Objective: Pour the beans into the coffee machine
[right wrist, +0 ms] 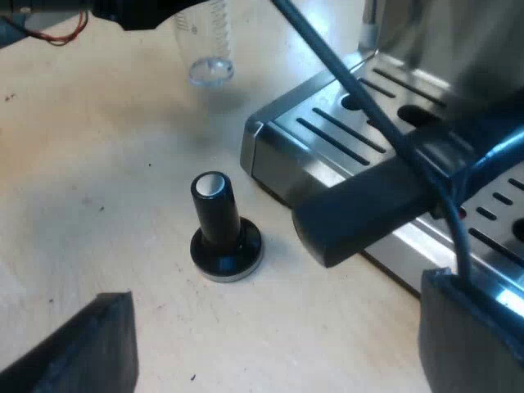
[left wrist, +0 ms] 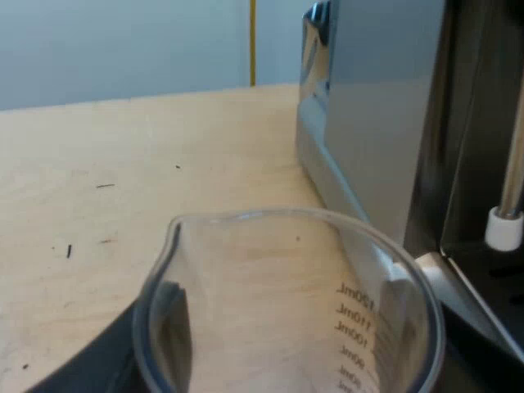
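Observation:
My left gripper [left wrist: 286,364] is shut on the clear measuring glass [left wrist: 282,270], with a dark finger [left wrist: 173,323] showing through its wall. I see no beans in the glass; the wooden table shows through it. It is held upright beside the espresso machine's [left wrist: 368,123] metal side. From my right wrist, the measuring glass [right wrist: 205,49] hangs a little above the table near the drip tray's corner, its shadow below it. My right gripper [right wrist: 278,344] is open over bare table, close to the tamper, nothing between its fingers.
A tamper with a black knob [right wrist: 223,233] stands upright on the wooden table [right wrist: 98,180] near the slotted drip tray [right wrist: 344,131]. A dark handle [right wrist: 368,213] juts out over the tray's edge. The steam wand with its white tip [left wrist: 503,225] hangs at the machine's front.

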Controlling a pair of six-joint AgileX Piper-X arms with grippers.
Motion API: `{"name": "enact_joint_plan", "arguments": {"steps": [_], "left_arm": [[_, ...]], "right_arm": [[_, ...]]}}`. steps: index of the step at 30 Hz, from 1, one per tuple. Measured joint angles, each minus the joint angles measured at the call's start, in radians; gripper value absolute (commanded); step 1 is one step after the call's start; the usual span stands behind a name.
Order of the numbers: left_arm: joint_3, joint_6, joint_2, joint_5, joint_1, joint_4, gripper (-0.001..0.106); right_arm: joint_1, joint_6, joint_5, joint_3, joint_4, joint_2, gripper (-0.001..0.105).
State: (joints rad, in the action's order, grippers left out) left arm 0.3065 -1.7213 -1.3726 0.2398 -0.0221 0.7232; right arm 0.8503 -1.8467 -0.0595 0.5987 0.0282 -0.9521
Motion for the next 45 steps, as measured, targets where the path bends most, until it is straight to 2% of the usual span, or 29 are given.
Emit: {"name": "enact_joint_plan", "arguments": {"steps": [9, 20, 22, 27, 30, 37, 41, 45], "left_arm": [[0.0, 0.0, -0.15, 0.0, 0.0, 0.127, 0.029], [0.0, 0.0, -0.196, 0.0, 0.0, 0.162, 0.029], [0.0, 0.0, -0.196, 0.0, 0.0, 0.162, 0.034], [0.0, 0.0, -0.196, 0.0, 0.0, 0.162, 0.064], [0.0, 0.0, -0.196, 0.0, 0.0, 0.154, 0.073], [0.0, 0.0, -0.196, 0.0, 0.0, 0.142, 0.073], [0.003, 0.0, -0.196, 0.0, 0.0, 0.063, 0.073], [0.001, 0.0, -0.19, 0.003, 0.0, 0.039, 0.073]], "right_arm": [[0.0, 0.0, 0.0, 0.0, -0.073, -0.062, 0.072], [0.0, 0.0, 0.002, 0.0, -0.093, -0.065, 0.072], [0.0, 0.005, 0.002, 0.0, -0.093, -0.065, 0.072], [0.0, 0.028, 0.002, 0.0, -0.093, -0.065, 0.072], [0.0, 0.031, 0.002, 0.0, -0.093, -0.065, 0.072], [0.0, 0.042, 0.002, 0.0, -0.093, -0.065, 0.072], [0.0, 0.055, 0.002, 0.0, -0.093, -0.065, 0.072], [0.0, 0.055, 0.002, 0.0, -0.093, -0.065, 0.072]]}}
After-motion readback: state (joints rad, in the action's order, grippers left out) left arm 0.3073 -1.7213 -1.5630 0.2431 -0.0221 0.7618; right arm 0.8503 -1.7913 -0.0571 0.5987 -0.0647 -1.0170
